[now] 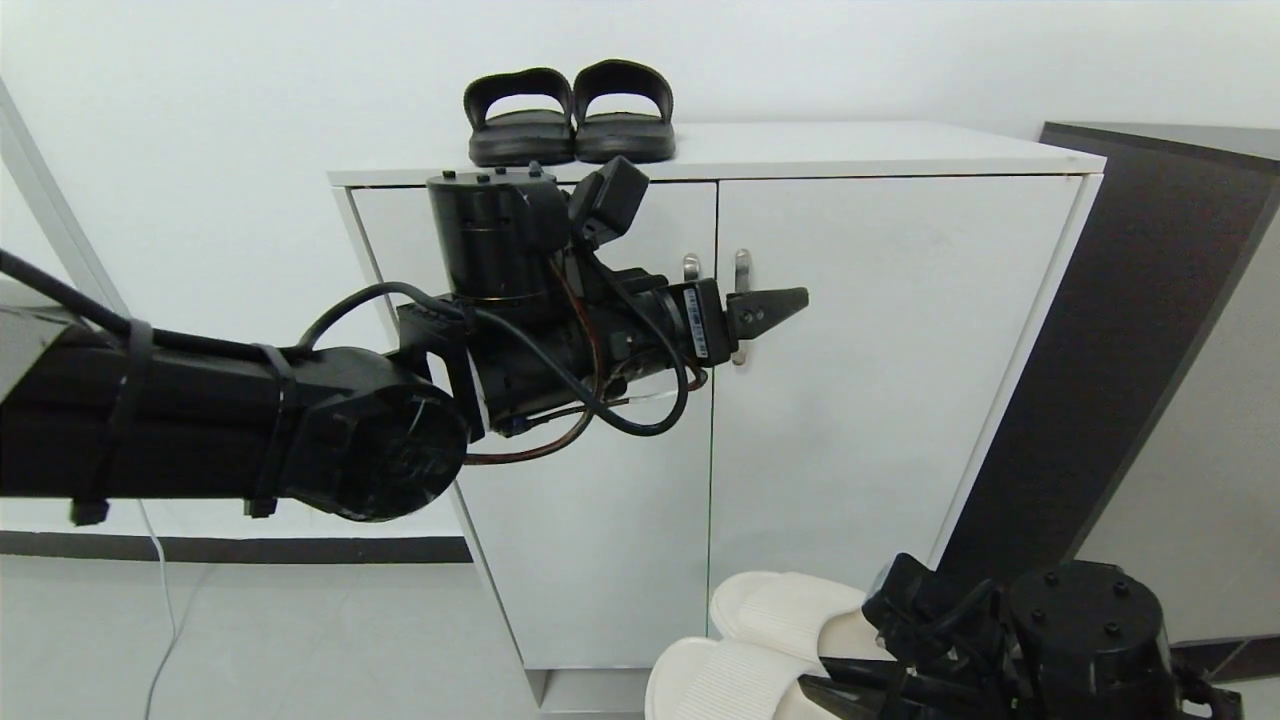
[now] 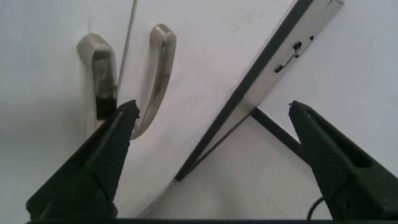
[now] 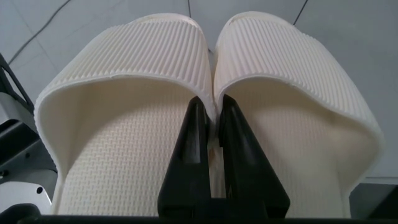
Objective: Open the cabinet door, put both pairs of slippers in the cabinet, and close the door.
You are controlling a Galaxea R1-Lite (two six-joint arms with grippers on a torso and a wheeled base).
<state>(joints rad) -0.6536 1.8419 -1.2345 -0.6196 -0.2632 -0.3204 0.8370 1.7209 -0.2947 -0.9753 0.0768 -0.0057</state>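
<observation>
While both doors of the white cabinet (image 1: 880, 400) stand shut at the centre of the head view, the left gripper (image 1: 775, 308) hangs with its fingers spread apart right in front of the two metal handles (image 1: 741, 290) where the doors meet; whether a fingertip touches a handle cannot be told. A pair of black slippers (image 1: 570, 110) sits side by side on the cabinet top, at the upper middle of the frame. At the lower right, the right gripper (image 3: 211, 102) is clamped on the pair of cream slippers (image 1: 760, 640), pinching their two inner walls together, low before the right-hand door.
</observation>
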